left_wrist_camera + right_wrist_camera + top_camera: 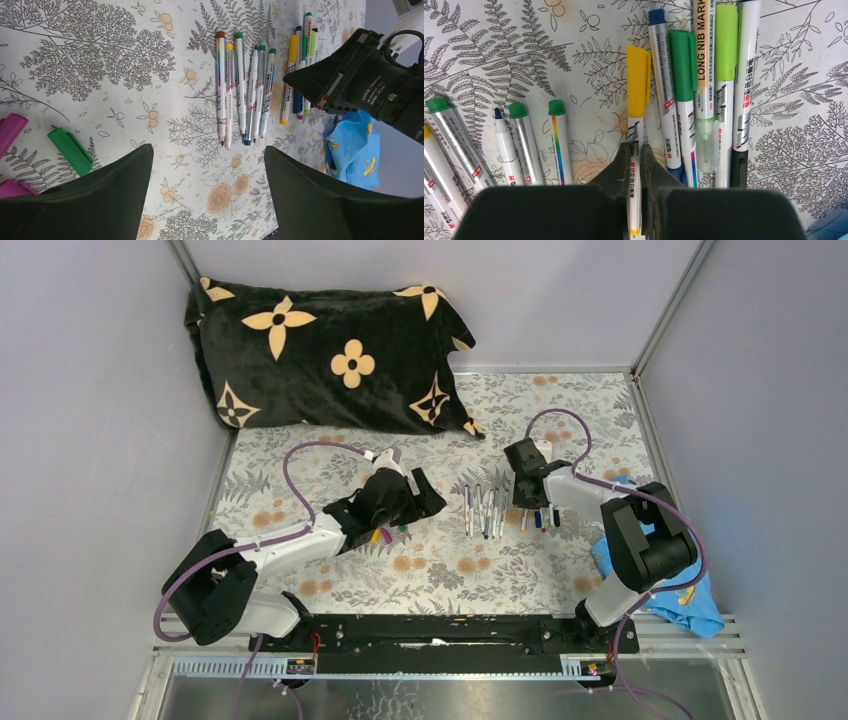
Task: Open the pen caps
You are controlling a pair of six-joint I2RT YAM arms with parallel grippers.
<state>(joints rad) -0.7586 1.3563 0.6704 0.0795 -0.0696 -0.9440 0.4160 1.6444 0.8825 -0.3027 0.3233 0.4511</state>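
My right gripper (635,150) is shut on the white barrel of a pen (634,131) that wears a yellow cap (638,80). This pen lies on the table beside other capped pens (684,100) with green, blue and lime caps. To their left lie several uncapped pens (485,510). My left gripper (207,155) hangs open over bare tablecloth, its jaws wide apart and holding nothing. Loose pen caps lie by it: a green one (70,150) and a magenta one (10,131). From above, the left gripper (415,495) is left of the pens and the right gripper (530,498) is over them.
A black pillow with tan flowers (320,350) fills the far left of the table. A blue cloth (690,600) lies under the right arm at the table's right edge. Grey walls close in on three sides.
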